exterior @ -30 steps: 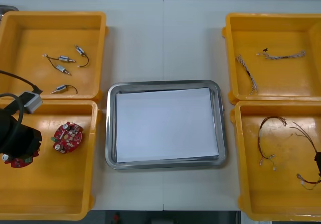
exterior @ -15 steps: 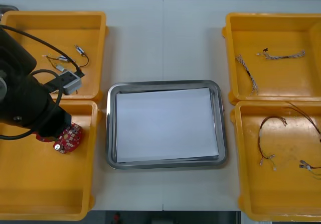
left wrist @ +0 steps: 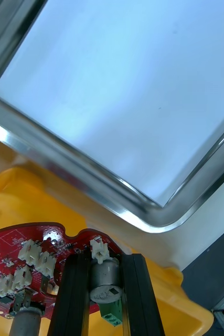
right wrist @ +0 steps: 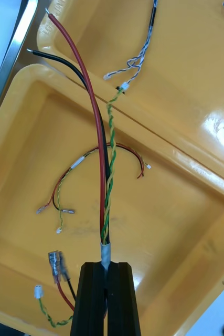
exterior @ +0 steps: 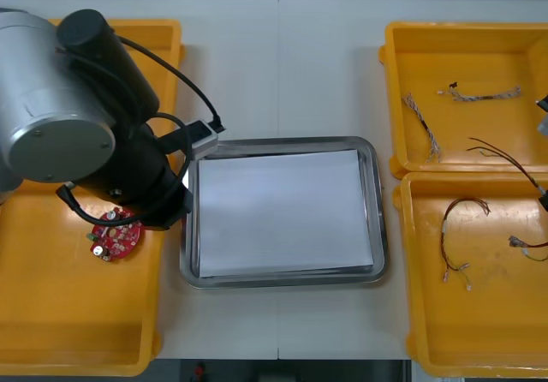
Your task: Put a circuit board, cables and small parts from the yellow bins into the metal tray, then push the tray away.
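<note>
A gripped red circuit board [left wrist: 43, 239] is hanging beside the white-lined metal tray [left wrist: 64, 163]; a gripped red-and-yellow cable [right wrist: 101, 184] is dangling over a yellow bin [right wrist: 185, 210].

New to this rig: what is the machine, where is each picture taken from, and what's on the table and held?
It is a two-armed robot with black two-finger grippers. The front view looks down on a light table with yellow bins at both sides and a metal tray, white inside, between them. The other two pictures come from wrist cameras. The left gripper, beside the tray, is shut on a round red circuit board; a second board lies in the near left bin. The right gripper is shut on a cable of red, black and twisted yellow-green wires above the near right bin, where another cable lies.
</note>
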Robot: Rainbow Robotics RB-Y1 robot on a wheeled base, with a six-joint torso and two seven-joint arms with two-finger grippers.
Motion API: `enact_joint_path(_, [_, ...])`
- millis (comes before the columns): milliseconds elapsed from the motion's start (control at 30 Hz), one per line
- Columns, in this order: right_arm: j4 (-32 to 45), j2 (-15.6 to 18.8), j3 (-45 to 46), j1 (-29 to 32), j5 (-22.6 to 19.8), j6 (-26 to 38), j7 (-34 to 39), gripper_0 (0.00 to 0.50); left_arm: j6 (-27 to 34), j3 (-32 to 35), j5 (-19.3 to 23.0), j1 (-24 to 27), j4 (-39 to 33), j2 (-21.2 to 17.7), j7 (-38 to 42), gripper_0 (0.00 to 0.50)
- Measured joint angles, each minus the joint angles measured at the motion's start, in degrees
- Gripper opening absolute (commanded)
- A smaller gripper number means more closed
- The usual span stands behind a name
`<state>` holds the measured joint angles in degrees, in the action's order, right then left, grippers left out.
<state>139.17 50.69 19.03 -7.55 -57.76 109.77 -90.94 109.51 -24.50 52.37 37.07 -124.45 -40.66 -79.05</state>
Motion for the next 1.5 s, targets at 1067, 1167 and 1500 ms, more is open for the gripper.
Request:
enact_joint_path(1067, [0.0, 3.1, -5.2, -5.2, -1.5, 0.0, 0.0, 0.000, -17.7, -24.3, -11.0, 5.3, 14.9, 9.1, 12.7, 0.000])
enact_joint_path(1167, [0.0, 3.1, -5.2, -5.2, -1.6, 0.0, 0.0, 0.000, -18.5, -25.5, -11.4, 5.3, 15.0, 9.1, 12.7, 0.001])
enact_joint_path(1500, [0.0, 3.1, -5.2, -5.2, -1.8, 0.0, 0.0, 0.000, -19.3, -26.2, -11.8, 5.3, 15.0, 9.1, 12.8, 0.435])
